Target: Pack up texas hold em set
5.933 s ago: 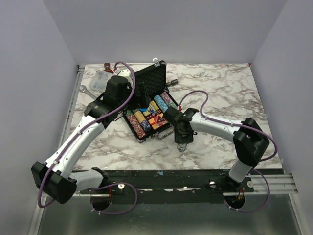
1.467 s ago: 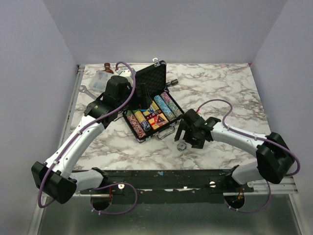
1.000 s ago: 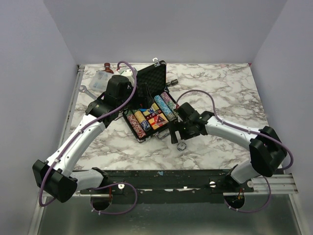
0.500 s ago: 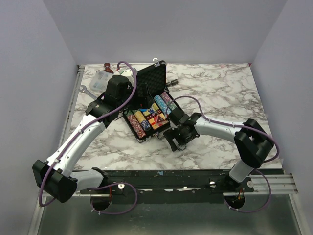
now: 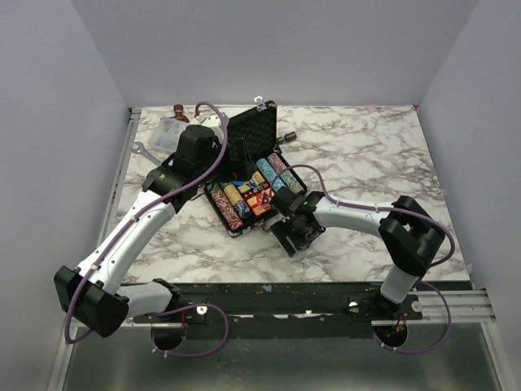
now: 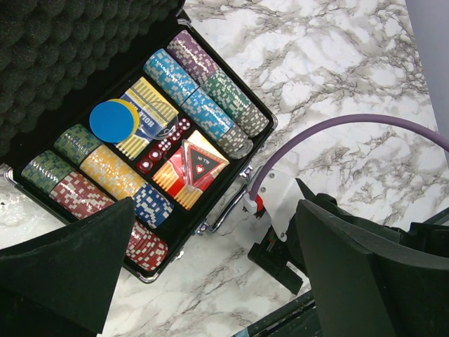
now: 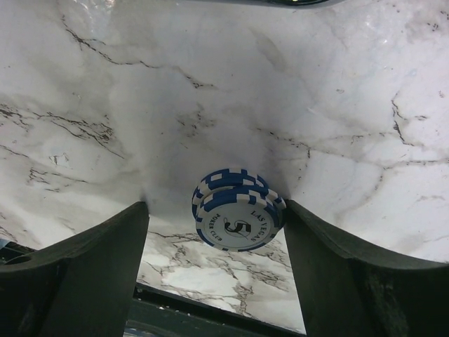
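From above, the right tool hides the loose chips beneath it

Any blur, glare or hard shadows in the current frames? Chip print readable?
Right wrist: chips sharp, print readable, soft shadow on the marble table around them; right fingers dark and soft-edged. Left wrist: briefcase contents crisp, no glare; left fingers slightly blurred. Top external: even light, no blown highlights.

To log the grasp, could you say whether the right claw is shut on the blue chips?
No, the right claw is open, with bare table beside the chips.
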`<action>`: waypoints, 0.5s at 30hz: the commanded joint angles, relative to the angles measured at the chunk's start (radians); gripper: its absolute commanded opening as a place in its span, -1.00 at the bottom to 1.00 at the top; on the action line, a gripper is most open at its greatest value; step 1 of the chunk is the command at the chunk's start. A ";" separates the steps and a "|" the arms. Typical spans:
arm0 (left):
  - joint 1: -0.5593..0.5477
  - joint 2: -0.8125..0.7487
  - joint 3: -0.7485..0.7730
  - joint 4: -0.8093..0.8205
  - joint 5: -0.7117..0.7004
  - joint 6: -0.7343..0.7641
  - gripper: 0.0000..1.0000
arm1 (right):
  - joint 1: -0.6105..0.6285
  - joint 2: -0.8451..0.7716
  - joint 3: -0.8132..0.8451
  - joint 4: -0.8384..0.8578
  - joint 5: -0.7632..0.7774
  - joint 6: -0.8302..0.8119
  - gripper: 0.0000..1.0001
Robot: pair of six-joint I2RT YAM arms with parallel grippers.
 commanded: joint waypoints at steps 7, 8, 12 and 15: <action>0.000 -0.015 -0.004 0.017 0.016 0.008 0.92 | 0.008 0.059 0.015 -0.002 0.076 0.028 0.39; 0.000 -0.013 -0.003 0.016 0.016 0.008 0.92 | 0.009 0.061 0.014 -0.004 0.080 0.027 0.37; 0.000 -0.014 -0.005 0.018 0.017 0.009 0.92 | 0.009 0.057 0.002 0.004 0.105 0.026 0.30; 0.000 -0.015 -0.004 0.018 0.018 0.008 0.92 | 0.009 0.055 -0.004 0.011 0.114 0.025 0.22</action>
